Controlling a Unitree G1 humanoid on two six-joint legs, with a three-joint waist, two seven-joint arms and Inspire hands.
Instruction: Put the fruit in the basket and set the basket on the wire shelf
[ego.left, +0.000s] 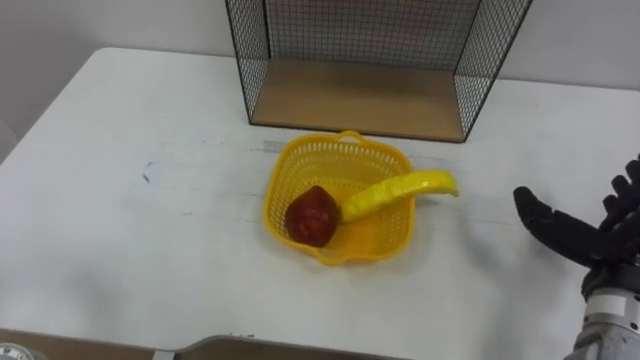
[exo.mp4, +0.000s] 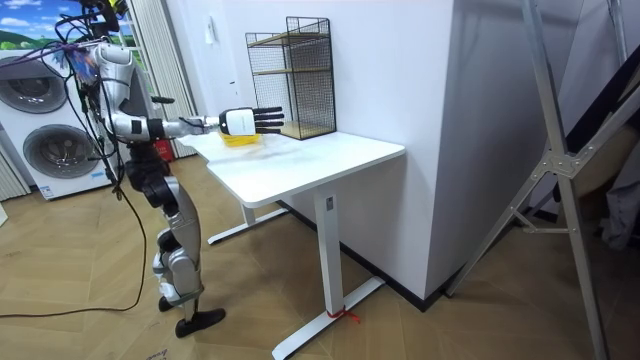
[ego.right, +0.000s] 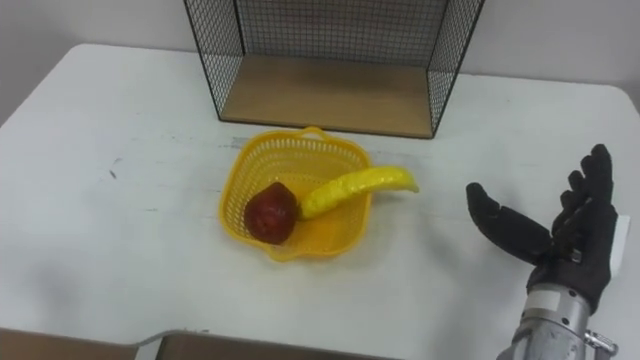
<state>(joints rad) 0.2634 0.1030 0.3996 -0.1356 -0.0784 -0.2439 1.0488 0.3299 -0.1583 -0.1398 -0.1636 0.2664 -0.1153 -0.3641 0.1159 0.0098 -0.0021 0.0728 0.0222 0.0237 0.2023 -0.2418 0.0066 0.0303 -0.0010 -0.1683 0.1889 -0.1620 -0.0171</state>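
While red fruit (ego.right: 270, 213) and banana (ego.right: 357, 188) lie in the basket (ego.right: 288, 158), the right hand (ego.right: 572, 250) hovers at four o'clock, spread wide, empty.

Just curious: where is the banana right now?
The banana lies in the yellow basket beside the red fruit, its tip overhanging the rim on the robot's right, before the wire shelf.

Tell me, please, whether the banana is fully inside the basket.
Partly: the banana lies in the basket beside the red fruit, its tip overhanging the right rim.
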